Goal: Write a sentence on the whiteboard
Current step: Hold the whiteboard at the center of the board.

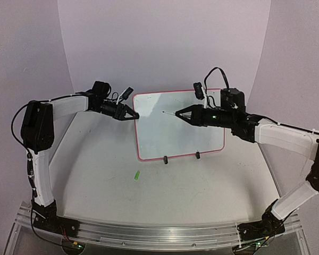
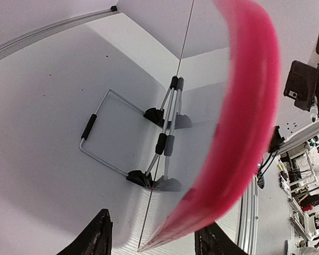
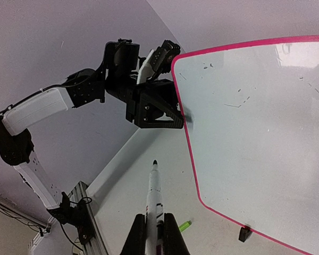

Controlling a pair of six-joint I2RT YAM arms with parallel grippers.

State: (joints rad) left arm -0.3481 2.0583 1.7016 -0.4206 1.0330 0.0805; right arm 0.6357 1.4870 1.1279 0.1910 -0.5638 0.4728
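The whiteboard (image 1: 181, 133) stands propped up at mid-table, white with a red-pink rim and faint old marks (image 3: 255, 122). My left gripper (image 1: 133, 114) is at its left edge. In the left wrist view its jaws (image 2: 155, 220) stand apart with the blurred red rim (image 2: 250, 106) running between them. My right gripper (image 1: 178, 113) hovers in front of the board face, shut on a white marker (image 3: 154, 191). The marker's black tip (image 1: 165, 112) points toward the left gripper (image 3: 159, 111) and is short of the board.
A green cap (image 1: 136, 174) lies on the table in front of the board. Two black clip feet (image 1: 165, 159) (image 1: 198, 155) hold the board's lower rim. A wire stand (image 2: 122, 138) props it from behind. Curved white backdrop walls close in the table.
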